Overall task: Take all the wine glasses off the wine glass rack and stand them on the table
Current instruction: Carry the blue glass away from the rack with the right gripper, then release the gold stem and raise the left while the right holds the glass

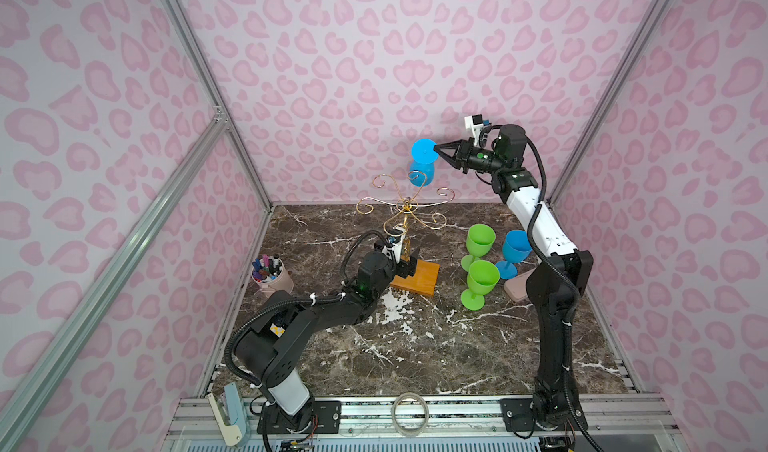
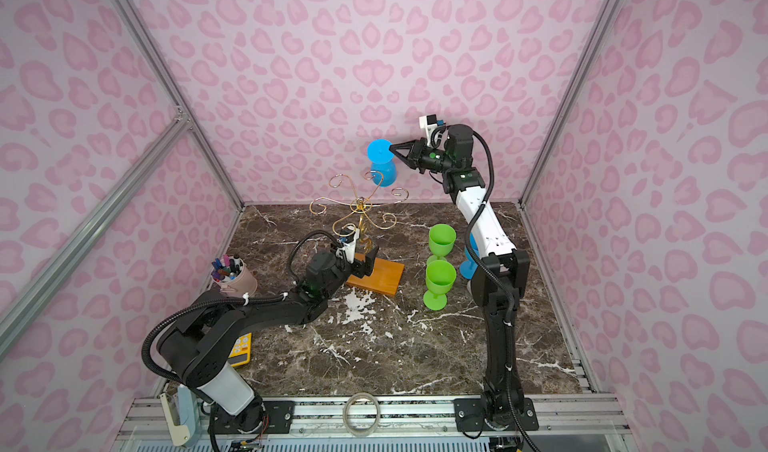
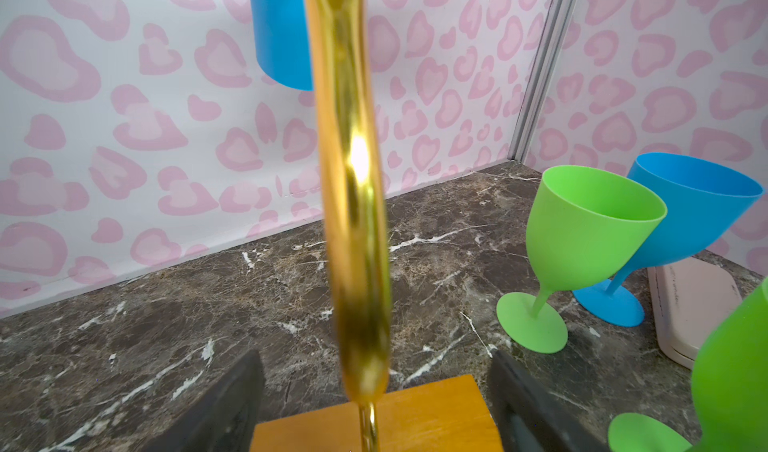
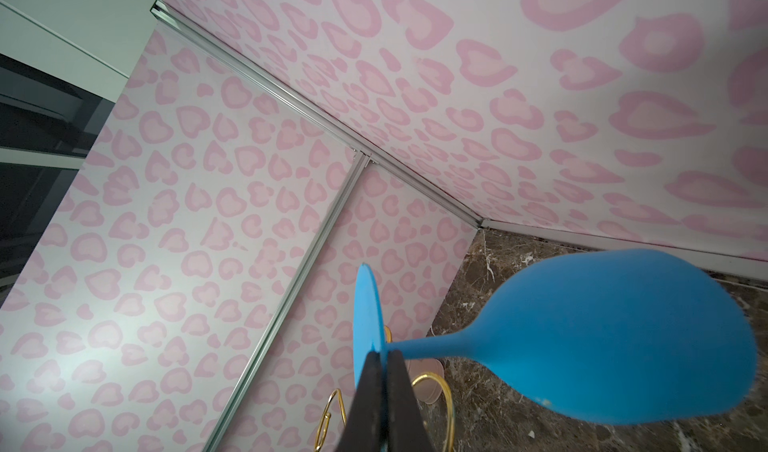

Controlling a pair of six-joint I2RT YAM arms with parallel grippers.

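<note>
Right of the wine glass rack stand two green glasses and a blue glass, well apart from it. A pen cup sits to its left and a tape roll on the front rail. The right arm hides part of a pink case. The left gripper, arm low and reaching forward, stands open astride the rack's post over the wooden base. The right gripper, arm raised steeply, pinches the foot of the inverted blue wine glass above the rear scrolls. Whether glass and scrolls touch cannot be judged.
</note>
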